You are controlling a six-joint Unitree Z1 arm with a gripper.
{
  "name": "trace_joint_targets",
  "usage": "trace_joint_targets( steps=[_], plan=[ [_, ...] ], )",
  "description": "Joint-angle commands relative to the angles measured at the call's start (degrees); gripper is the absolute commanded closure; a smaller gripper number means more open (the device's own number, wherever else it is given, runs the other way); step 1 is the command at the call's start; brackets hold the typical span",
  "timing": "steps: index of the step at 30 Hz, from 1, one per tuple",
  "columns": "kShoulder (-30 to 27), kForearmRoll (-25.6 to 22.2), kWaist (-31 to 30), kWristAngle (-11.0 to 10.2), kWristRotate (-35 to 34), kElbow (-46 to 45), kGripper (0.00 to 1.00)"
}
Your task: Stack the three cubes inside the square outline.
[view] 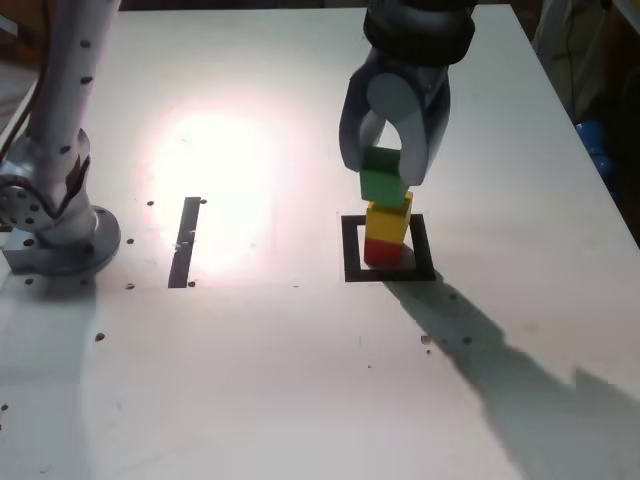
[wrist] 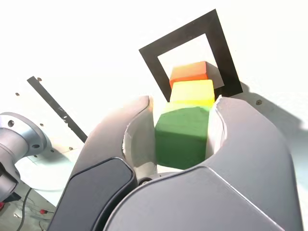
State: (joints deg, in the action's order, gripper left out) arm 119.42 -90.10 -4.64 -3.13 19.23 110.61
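White table (view: pixel 300 380), glare-washed; black strip (view: pixel 185 242) taped beside square outline (view: pixel 389 249). 3 cubes stacked inside: red cube (view: pixel 382 251), yellow cube (view: pixel 388 222), green cube (view: pixel 382 179) clamped by gripper (view: pixel 385 170).

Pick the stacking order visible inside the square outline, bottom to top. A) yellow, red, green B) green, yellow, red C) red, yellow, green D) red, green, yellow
C: the red cube sits lowest within the outline, the yellow cube rests on it, and the green cube is on top, between the fingers of the hand.
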Motion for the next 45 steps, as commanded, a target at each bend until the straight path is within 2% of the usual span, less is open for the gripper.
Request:
trace_joint_targets(
  steps=[1,3,13,17,23,27,31,39,45],
  plan=[
    [0.5,-0.1,0.1,0.1,0.4,0.2,0.07],
    [0.6,-0.1,0.1,0.2,0.4,0.1,0.01],
    [-0.8,-0.2,0.1,-0.4,0.4,-1.3,0.0],
    [-4.4,-0.1,0.1,-2.2,-0.9,-5.1,0.0],
    [-13.4,1.0,0.0,-6.1,-5.9,-17.2,0.0],
    [-18.1,3.4,-0.1,-7.0,-8.2,-25.9,0.0],
    [-21.0,8.4,-0.1,-6.2,-9.8,-35.2,0.0],
    [-23.5,21.8,0.3,-2.7,-13.2,-53.3,0.0],
    [-25.7,26.1,0.3,-0.3,-16.4,-60.4,0.0]
  ],
)
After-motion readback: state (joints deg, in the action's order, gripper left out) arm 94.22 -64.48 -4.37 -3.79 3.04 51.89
